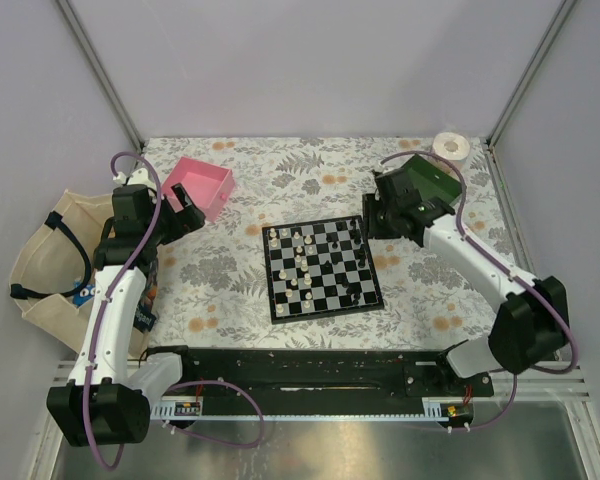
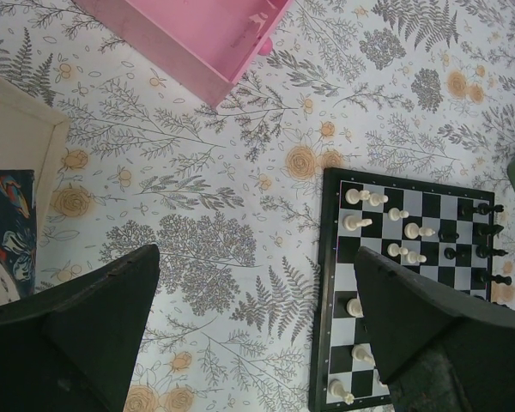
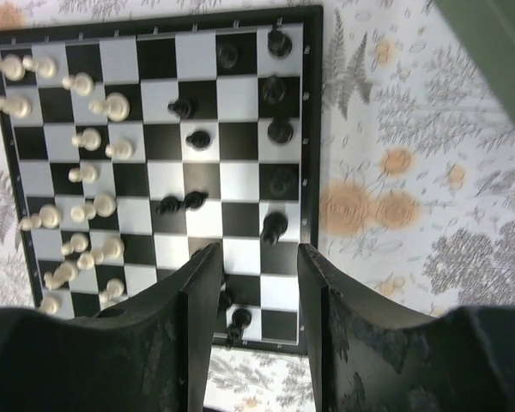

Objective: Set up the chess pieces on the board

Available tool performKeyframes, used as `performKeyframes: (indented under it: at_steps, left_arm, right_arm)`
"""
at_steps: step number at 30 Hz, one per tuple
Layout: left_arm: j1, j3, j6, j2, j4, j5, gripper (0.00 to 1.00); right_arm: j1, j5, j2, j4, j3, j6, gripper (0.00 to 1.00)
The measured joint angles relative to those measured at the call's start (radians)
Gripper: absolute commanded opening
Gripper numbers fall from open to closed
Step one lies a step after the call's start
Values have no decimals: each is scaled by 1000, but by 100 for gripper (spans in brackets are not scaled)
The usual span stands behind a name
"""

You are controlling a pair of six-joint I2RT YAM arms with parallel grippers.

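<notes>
I find the board (image 1: 322, 268) lying flat near the middle of the table (image 1: 280, 170), between the two arms and slightly askew. The overhead view shows the cream chess pieces (image 1: 298, 262) scattered over its left half and the black chess pieces (image 1: 355, 290) on its right half. The individual men are too small there to tell apart.

The right wrist view resolves them better. The right pincer (image 3: 257, 251) hangs over the board's right edge with its fingers partly spread and nothing pinched between them. Two black men stand just beside the inner face of one finger.

The left wrist view shows the left pincer (image 2: 256, 257) spread wide over bare table, left of the board and clear of it. It also shows the pink tray (image 2: 197, 39) beyond.

Only the overhead view shows most of the green tray (image 1: 427, 180), a tape roll (image 1: 450, 147) behind it, and the cloth bag (image 1: 40, 270) off the table's left side.
</notes>
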Motion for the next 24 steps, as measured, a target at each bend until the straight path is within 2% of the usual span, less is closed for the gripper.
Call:
performKeyframes:
  at_steps: [5, 12, 24]
  left_arm:
    - [0, 0, 0, 3, 0, 9, 99]
    - [0, 0, 1, 16, 0, 26, 99]
    - [0, 0, 9, 38, 0, 56, 99]
  right_arm:
    - [63, -32, -103, -6, -113, 39, 51]
    - [195, -79, -114, 3, -237, 101, 55]
    - [217, -90, -57, 34, -274, 119, 52]
